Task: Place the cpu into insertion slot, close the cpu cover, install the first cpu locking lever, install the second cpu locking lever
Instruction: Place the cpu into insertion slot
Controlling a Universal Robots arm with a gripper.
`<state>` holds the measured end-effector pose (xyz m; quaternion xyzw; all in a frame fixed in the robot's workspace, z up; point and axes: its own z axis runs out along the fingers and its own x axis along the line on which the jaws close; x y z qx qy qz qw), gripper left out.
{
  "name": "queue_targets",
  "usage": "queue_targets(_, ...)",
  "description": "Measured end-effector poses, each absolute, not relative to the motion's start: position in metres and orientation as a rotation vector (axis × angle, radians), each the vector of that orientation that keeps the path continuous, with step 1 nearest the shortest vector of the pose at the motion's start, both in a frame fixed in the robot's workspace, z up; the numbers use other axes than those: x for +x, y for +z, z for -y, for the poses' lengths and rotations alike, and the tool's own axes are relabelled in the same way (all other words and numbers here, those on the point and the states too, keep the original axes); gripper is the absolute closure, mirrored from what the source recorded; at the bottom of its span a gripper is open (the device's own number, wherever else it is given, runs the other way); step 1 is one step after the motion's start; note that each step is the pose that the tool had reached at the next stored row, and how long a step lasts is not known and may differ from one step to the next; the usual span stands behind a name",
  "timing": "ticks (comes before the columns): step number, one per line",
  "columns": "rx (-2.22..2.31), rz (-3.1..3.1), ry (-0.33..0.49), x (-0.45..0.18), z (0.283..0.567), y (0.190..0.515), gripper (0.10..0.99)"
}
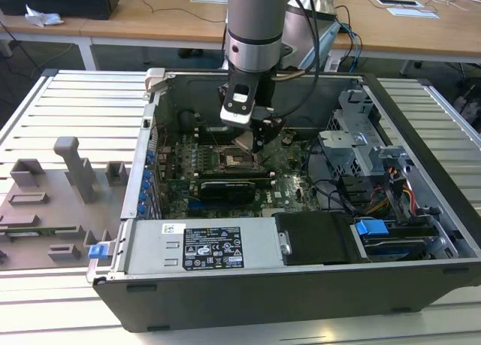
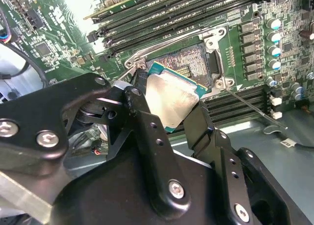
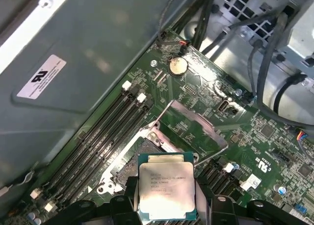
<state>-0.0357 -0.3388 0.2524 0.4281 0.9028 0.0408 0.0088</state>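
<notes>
My pincer was clenched on the cpu, one black finger on each of two opposite edges, its silver top showing in both wrist views. I held the chip tilted, just over one edge of the insertion slot, not seated; whether a corner touched the metal rim I could not tell. The socket's contact field lay bare beyond the chip. In the first wrist view the cpu cover stood swung up on the far side of the slot, clear of the chip. A thin locking lever stuck out loose beside the socket. Long black memory slots ran along both sides of it. Farther off sat a coin cell and a bundle of cables. In the exterior view my arm reached down into the open computer case, which lay on a slatted bench with grey fixtures at the exterior view's left.
</notes>
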Motion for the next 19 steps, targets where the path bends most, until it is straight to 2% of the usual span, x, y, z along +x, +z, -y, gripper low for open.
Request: queue_targets(19, 1.589, -2.678, 0.124, -0.0357, 0.3388, 0.2523, 0.545)
